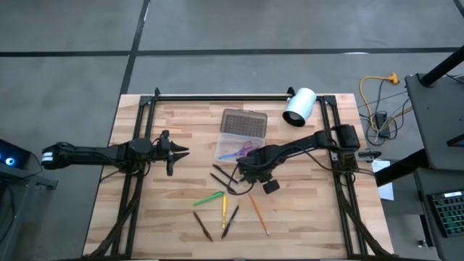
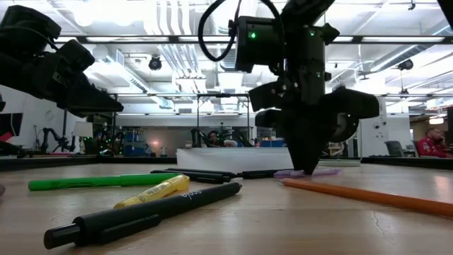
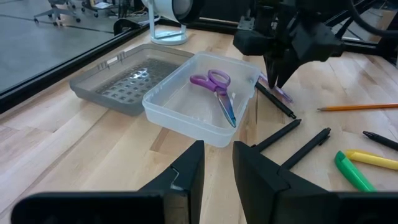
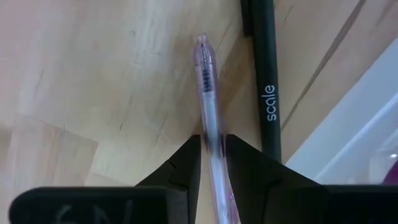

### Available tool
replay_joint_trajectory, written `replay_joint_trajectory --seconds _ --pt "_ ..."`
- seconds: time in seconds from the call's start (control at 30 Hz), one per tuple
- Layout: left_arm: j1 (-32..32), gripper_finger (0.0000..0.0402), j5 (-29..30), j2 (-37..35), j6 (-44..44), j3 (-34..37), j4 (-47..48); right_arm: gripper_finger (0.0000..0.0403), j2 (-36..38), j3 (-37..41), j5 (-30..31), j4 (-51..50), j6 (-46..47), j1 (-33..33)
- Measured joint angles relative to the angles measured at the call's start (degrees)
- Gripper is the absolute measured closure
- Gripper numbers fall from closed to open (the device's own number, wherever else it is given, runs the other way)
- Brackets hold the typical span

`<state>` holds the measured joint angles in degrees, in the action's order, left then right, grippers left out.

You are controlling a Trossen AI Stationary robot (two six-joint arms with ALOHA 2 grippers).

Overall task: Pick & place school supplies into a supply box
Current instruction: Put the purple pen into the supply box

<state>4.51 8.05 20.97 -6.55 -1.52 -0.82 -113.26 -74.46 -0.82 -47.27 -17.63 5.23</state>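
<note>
The right hand (image 4: 211, 149) has its open fingers around a clear purple pen (image 4: 207, 81) lying flat on the desk (image 1: 145, 217), just beside the supply box (image 3: 186, 106), where scissors (image 3: 217, 87) lie; the left hand (image 3: 217, 168) waits apart, slightly open.

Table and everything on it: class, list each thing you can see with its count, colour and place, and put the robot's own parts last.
Box: one, clear, grey lid open flat, table middle.
Scissors: one, purple handles, inside the box.
White cylinder: one, on a stand, far right of the table.
Clear pen: one, purplish, on the table beside the box.
Black pens: several, near the box.
Green marker: one, table front.
Yellow marker: one, beside the green.
Orange pencil: one, front right.
Left gripper: fingers open, left of the box.
Right gripper: fingers around the clear pen.
</note>
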Motion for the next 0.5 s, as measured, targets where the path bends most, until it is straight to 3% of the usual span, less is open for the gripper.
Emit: replay_joint_trajectory --seconds 0.5 --pt "0.02 0.0332 -0.02 0.0 0.02 -0.01 0.0 0.0335 -1.08 -0.2 0.0 0.05 -2.06 -0.04"
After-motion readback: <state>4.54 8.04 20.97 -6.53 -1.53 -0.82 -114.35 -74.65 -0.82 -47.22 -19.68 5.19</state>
